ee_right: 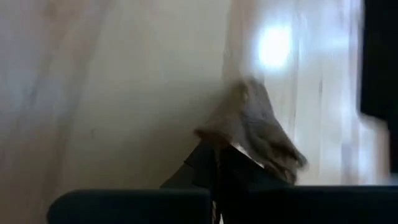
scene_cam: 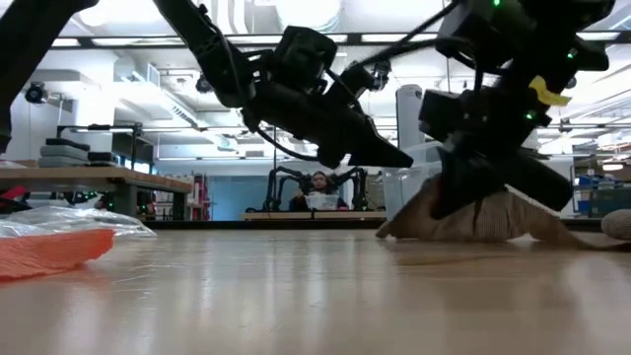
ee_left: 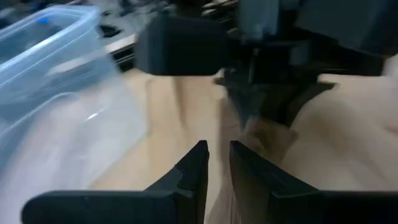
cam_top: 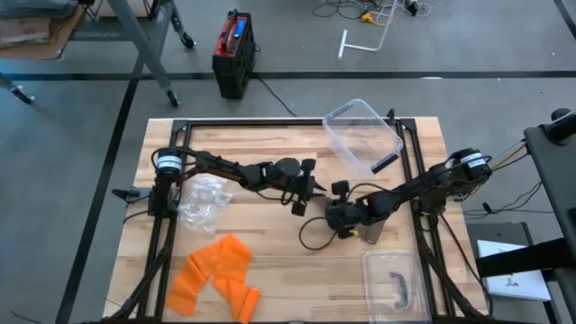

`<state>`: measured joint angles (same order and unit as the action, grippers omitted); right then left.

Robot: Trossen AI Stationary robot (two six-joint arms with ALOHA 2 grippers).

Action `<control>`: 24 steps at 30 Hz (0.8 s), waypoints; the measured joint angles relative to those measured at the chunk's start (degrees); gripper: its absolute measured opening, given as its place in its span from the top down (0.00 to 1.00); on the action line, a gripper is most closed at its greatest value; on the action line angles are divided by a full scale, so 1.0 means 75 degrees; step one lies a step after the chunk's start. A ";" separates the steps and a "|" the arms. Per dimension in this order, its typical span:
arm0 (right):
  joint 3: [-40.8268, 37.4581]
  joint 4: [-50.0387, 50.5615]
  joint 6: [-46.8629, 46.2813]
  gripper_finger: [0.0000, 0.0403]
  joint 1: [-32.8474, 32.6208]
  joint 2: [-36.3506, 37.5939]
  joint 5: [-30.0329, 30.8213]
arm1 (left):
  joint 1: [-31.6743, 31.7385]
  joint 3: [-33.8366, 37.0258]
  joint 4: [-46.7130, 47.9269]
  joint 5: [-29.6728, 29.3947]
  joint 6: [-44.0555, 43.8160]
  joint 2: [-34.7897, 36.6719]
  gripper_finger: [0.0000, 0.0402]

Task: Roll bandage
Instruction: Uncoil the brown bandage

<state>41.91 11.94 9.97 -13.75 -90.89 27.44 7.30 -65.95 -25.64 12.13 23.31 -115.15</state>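
High view: both arms reach toward the middle of the wooden table (cam_top: 270,270). The left gripper (cam_top: 300,200) sits just left of centre, its fingers pointing toward the right gripper (cam_top: 346,220), which sits close beside it, slightly nearer the front edge.

Bandage: a tan, cloth-like strip (scene_cam: 483,219) lies on the table under the right gripper. In the low view it spreads out on the wood around and behind the gripper's dark fingers. In the right wrist view, a crumpled end of the bandage (ee_right: 252,127) rises from between the right gripper's fingers, which are pressed together on it. The right gripper is clenched on the bandage.

Left gripper: in the left wrist view, its two fingers (ee_left: 189,171) stand with a narrow gap between them, and nothing is seen held there. They point at the right gripper (ee_left: 264,93), which is just ahead. In the low view, the left gripper (scene_cam: 389,156) hangs above the table surface, its tips near the right gripper (scene_cam: 493,192) but apart from it.

Other items: a clear plastic container (cam_top: 363,135) lies tilted at the back right of the table. Its lid (cam_top: 394,281) lies flat at the front right. Orange cloth pieces (cam_top: 216,274) lie at the front left, with a crumpled clear plastic bag (cam_top: 202,202) behind them.
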 joint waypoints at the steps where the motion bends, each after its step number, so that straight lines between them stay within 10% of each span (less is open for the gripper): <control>1: 0.0021 -0.0112 0.0290 1.00 -0.0042 -0.0052 0.0046 | 0.0040 -0.0003 0.0024 0.0248 0.0003 0.0000 0.86; 24: 0.0065 -0.0208 0.2037 1.00 -0.0266 -0.0454 0.0886 | 0.0102 -0.0199 -0.0258 0.0649 0.0721 -0.0824 0.81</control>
<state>42.39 10.38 25.25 -15.75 -94.30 34.09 8.07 -67.45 -27.58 17.00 28.72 -121.33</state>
